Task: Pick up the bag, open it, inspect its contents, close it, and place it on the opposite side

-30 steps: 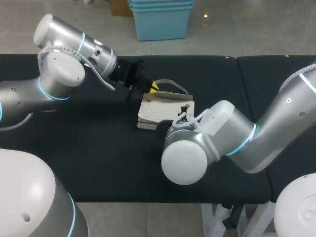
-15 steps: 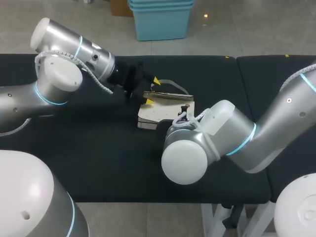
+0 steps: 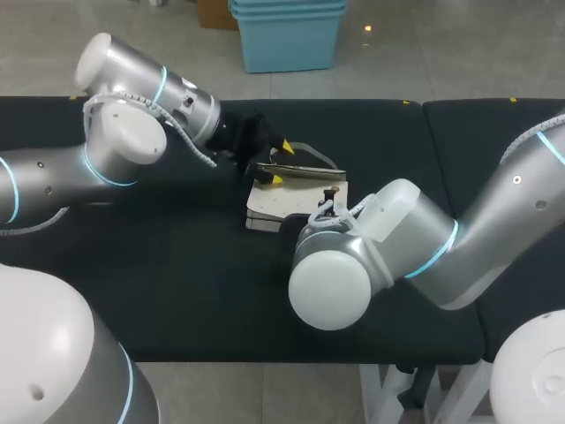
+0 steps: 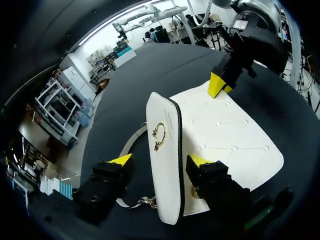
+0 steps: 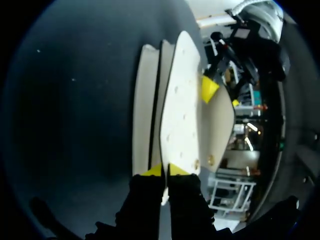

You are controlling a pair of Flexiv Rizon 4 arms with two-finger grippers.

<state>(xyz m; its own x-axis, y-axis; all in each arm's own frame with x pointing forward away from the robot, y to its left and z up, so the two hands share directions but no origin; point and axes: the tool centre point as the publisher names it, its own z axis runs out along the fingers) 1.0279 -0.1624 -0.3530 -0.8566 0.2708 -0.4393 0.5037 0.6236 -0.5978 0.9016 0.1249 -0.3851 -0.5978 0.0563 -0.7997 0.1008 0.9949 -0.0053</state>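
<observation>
The white bag point(image 3: 296, 199) lies flat on the black table point(image 3: 177, 265). At one edge of the bag the right gripper point(image 5: 165, 171) pinches it (a thin white panel between both fingers). At the opposite edge the left gripper point(image 4: 161, 160) stands spread around the raised flap point(image 4: 164, 115).

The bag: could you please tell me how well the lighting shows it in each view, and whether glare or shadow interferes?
Head view: the white bag stands out on the black table, no glare, but the right arm covers its near corner. Left wrist view: evenly lit, the gold clasp plain ahead of the open left gripper. Right wrist view: its flap bright, the right gripper dark.
</observation>
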